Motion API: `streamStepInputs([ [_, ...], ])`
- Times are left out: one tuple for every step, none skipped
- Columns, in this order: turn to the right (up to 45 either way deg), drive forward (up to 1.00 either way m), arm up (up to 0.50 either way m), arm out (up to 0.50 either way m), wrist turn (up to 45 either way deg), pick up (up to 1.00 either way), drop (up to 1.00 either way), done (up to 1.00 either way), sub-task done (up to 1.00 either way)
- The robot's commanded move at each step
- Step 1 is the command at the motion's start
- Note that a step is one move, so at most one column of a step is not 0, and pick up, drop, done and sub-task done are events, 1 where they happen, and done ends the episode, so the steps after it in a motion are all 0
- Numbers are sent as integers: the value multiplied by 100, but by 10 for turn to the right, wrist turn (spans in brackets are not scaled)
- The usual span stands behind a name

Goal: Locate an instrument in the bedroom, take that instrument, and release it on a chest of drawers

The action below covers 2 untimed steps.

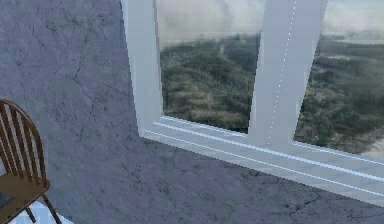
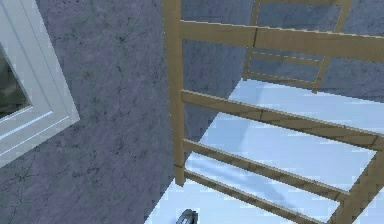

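Note:
A small dark grey tip, which looks like my gripper [image 2: 186, 215], pokes up from the arm side view's bottom edge just left of the middle. It stands against a pale white surface [image 2: 290, 150] beside a wooden slatted frame [image 2: 176, 90]. Too little of its far end shows, so I cannot tell whether it holds anything.
A blue-grey wall [image 1: 70, 70] with a large white-framed window [image 1: 255, 110] stands close ahead. A wooden spindle-back chair [image 1: 18, 160] sits at the forward view's lower left. In the arm side view the window's frame [image 2: 35, 95] is at the left and the wooden frame's rails [image 2: 270, 110] cross the right.

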Motion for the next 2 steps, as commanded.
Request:
streamStepInputs([
  [0, 0, 0, 0, 450, 0, 0, 0, 0],
  [0, 0, 0, 0, 420, 0, 0, 0, 0],
])
